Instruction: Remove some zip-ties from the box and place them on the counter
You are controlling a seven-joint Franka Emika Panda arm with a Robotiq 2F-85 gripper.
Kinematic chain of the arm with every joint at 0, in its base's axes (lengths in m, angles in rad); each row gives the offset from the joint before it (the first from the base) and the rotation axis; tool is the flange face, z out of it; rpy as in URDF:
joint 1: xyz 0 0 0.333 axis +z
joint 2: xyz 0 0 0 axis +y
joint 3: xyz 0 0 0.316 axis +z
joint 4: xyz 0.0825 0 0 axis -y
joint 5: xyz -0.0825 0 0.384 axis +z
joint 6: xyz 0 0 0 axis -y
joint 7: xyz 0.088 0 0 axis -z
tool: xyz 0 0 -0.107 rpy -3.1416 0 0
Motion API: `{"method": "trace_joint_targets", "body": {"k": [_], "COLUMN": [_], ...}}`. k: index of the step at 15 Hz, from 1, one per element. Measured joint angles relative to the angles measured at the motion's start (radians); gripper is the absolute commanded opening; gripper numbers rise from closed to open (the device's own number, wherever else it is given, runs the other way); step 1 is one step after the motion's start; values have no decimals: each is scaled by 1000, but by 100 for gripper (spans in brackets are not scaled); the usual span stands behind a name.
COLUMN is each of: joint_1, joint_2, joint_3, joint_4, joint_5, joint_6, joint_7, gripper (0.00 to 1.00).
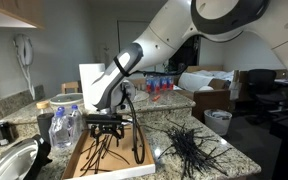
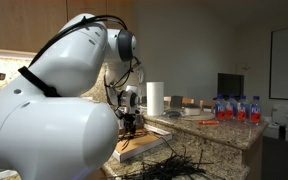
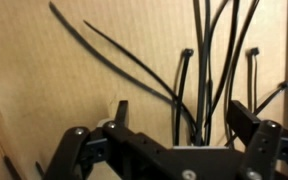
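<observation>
An open cardboard box (image 1: 79,163) lies on the granite counter and holds black zip-ties (image 1: 104,150). My gripper (image 1: 106,127) hangs just above the box, pointing down into it. In the wrist view the gripper (image 3: 179,120) is open, its two fingers wide apart. Several zip-ties (image 3: 199,60) run between the fingers over the box floor (image 3: 64,90). A pile of zip-ties (image 1: 189,148) lies on the counter beside the box. In an exterior view the gripper (image 2: 132,124) is over the box (image 2: 134,150), with the pile (image 2: 169,165) in front.
Clear water bottles (image 1: 64,125) stand close beside the box. A metal object (image 1: 9,160) is at the counter's near corner. A paper towel roll (image 2: 155,98) and several bottles (image 2: 234,107) stand on the far counter. A bin (image 1: 218,120) stands on the floor.
</observation>
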Motion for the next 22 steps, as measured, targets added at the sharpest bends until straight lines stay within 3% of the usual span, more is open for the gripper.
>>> {"method": "trace_joint_targets", "body": {"k": [5, 10, 22], "joint_1": [-33, -37, -36], "joint_2": [-48, -51, -42], "joint_3": [70, 80, 78], "joint_4": [-98, -116, -100], "joint_5": [4, 4, 3], "joint_6": [111, 192, 196], "joint_7": [-61, -148, -170], "gripper": [100, 100, 100]}}
